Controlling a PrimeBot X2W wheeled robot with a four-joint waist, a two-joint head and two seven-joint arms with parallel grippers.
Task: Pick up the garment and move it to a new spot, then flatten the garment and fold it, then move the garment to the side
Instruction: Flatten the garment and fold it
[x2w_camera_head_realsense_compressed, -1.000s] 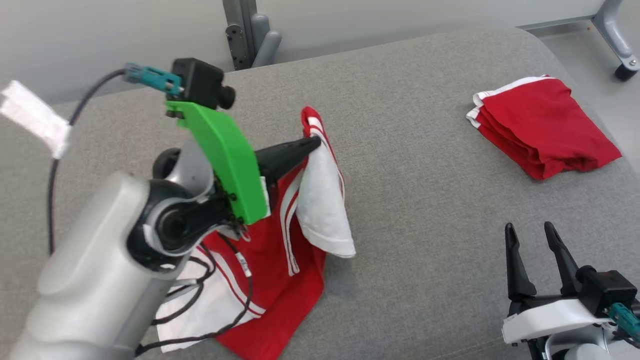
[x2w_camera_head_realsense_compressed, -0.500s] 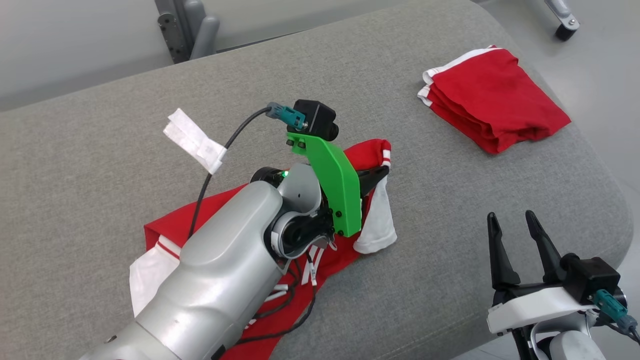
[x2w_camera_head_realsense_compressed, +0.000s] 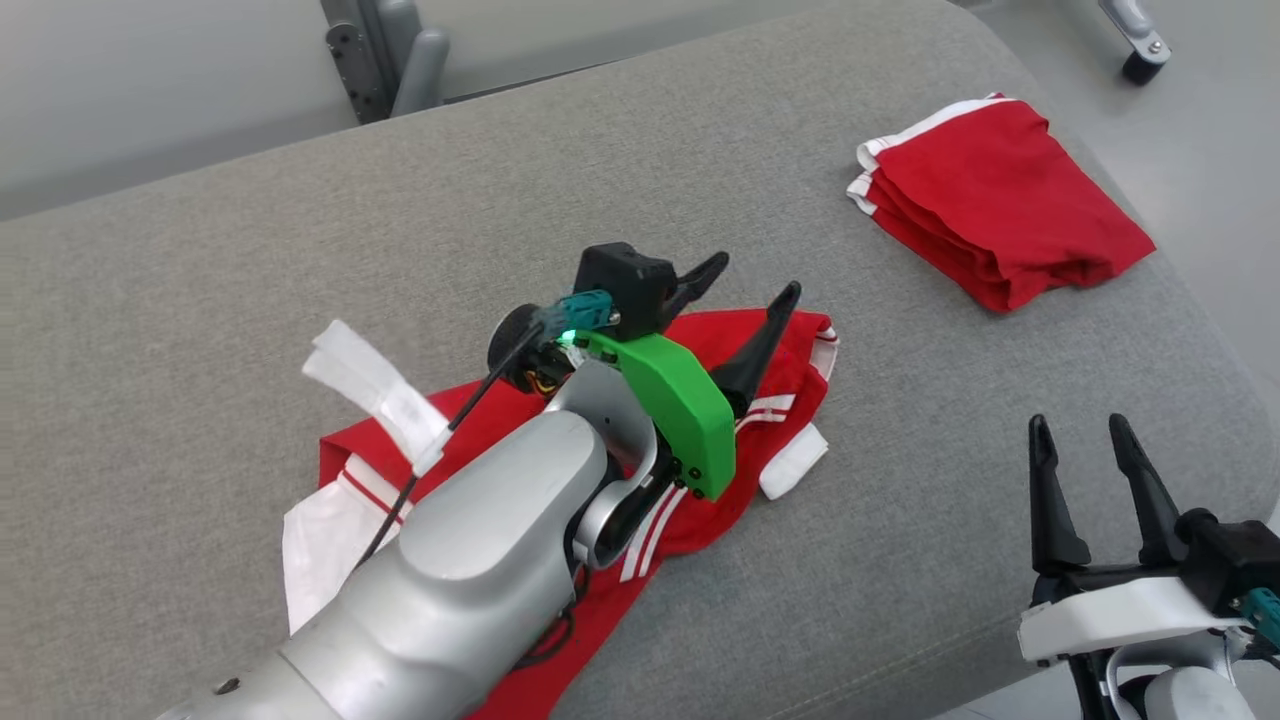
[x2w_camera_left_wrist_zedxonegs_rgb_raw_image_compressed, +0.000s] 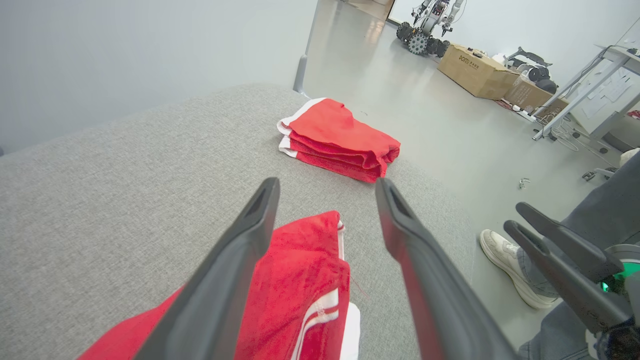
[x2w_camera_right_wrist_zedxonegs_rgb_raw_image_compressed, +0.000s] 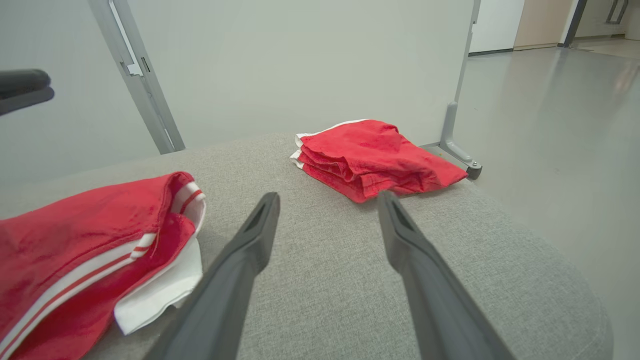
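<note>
The garment (x2w_camera_head_realsense_compressed: 780, 375) is red with white stripes and white panels, lying crumpled on the grey cushion (x2w_camera_head_realsense_compressed: 300, 250), partly under my left arm. My left gripper (x2w_camera_head_realsense_compressed: 755, 278) hovers just above its far end, jaws open and empty. From the left wrist the red cloth (x2w_camera_left_wrist_zedxonegs_rgb_raw_image_compressed: 300, 270) lies below and between the fingers (x2w_camera_left_wrist_zedxonegs_rgb_raw_image_compressed: 235, 260). My right gripper (x2w_camera_head_realsense_compressed: 1080, 432) stands open and empty at the lower right, off the cloth; its wrist view shows the garment (x2w_camera_right_wrist_zedxonegs_rgb_raw_image_compressed: 85, 235) to the left of its fingers (x2w_camera_right_wrist_zedxonegs_rgb_raw_image_compressed: 240, 260).
A second red garment, folded (x2w_camera_head_realsense_compressed: 1000, 205), lies at the cushion's far right corner, also seen as a folded pile (x2w_camera_left_wrist_zedxonegs_rgb_raw_image_compressed: 340, 140) (x2w_camera_right_wrist_zedxonegs_rgb_raw_image_compressed: 375, 157). A person's shoe (x2w_camera_left_wrist_zedxonegs_rgb_raw_image_compressed: 505, 260) stands on the floor past the right edge. Metal frame legs (x2w_camera_head_realsense_compressed: 390, 50) rise behind the cushion.
My left gripper was shut on the garment's edge and holding it up; it has opened and the cloth has dropped onto the cushion. The head camera shifted between the earliest frame and the later ones.
</note>
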